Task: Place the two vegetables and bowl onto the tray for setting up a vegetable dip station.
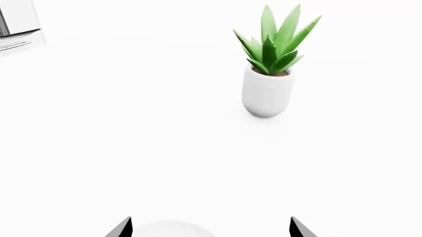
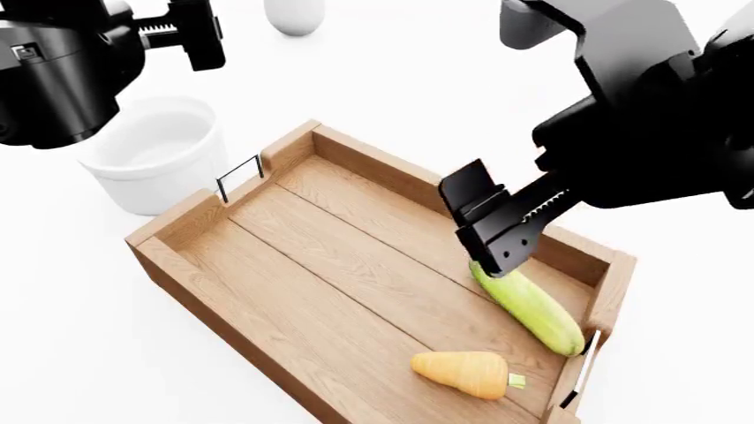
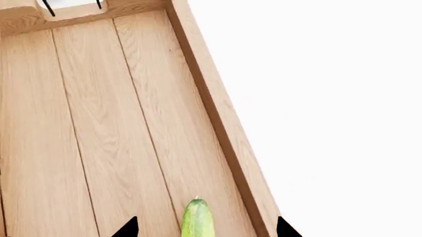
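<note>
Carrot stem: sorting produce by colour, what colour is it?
Green, a tiny tip on the orange carrot; head view shows it best.

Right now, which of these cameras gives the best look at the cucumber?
The head view: the cucumber lies nearly whole in the tray, by its far long wall, with only its upper end hidden by the right claw. The right wrist view catches just its tip between the claw's fingers. The left wrist view shows none of it.

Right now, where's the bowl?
In the head view the bowl sits on the table at upper left, just outside the tray's wire-handled short end, under the left gripper.
</note>
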`<state>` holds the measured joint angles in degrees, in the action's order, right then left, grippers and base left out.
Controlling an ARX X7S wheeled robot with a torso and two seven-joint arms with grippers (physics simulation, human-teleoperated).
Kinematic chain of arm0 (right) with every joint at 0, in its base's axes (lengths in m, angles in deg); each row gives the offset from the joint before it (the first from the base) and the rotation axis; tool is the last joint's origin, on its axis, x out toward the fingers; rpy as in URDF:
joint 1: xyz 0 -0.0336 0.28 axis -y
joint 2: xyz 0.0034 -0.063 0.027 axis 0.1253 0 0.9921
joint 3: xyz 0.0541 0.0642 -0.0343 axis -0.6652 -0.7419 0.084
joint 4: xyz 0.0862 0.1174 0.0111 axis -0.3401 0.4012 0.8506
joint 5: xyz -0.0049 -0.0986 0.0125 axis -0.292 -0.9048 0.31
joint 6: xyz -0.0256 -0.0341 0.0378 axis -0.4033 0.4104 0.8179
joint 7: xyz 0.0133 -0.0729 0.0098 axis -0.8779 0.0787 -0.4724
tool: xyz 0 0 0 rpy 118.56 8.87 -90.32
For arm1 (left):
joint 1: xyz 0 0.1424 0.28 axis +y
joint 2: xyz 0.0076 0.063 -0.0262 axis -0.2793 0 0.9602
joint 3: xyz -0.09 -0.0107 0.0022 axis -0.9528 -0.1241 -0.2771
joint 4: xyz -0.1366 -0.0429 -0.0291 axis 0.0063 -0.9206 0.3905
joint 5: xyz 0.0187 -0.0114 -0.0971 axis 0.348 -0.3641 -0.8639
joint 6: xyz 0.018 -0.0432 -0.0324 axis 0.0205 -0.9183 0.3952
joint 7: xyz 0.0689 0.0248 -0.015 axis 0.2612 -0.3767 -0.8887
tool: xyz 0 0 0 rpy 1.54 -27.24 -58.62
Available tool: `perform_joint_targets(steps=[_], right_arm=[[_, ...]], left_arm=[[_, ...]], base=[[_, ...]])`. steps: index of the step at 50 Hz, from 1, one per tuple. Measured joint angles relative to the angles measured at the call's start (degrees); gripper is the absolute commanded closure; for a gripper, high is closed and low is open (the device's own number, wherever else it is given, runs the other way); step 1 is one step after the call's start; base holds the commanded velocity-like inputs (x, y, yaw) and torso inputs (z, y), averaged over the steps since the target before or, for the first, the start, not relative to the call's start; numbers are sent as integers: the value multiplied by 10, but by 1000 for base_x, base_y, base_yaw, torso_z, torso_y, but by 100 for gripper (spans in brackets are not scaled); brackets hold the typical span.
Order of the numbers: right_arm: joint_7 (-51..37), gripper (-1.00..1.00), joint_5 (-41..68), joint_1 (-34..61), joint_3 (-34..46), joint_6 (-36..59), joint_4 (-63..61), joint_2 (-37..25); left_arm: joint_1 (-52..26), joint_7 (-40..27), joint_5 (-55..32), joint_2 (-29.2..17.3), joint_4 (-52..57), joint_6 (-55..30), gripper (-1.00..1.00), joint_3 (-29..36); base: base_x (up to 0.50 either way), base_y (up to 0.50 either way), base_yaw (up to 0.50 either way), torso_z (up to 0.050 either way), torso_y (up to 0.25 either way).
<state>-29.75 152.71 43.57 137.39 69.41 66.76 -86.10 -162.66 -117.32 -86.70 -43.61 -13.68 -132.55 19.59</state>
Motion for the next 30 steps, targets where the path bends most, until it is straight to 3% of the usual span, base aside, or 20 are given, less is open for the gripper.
perform_joint_targets(steps=[18,30], right_arm=[[-22,-100,-150,-1,-105,-127,-41,-37],[-47,-100,-180,-18,-137,-182,-91,-76]], left_arm=[[-5,-17,-11,-7,11,-8,-100,-4],[-30,-132,-72,-25,32,-58,-100,-5]], base=[[0,0,0,0,0],[0,0,0,0,0]])
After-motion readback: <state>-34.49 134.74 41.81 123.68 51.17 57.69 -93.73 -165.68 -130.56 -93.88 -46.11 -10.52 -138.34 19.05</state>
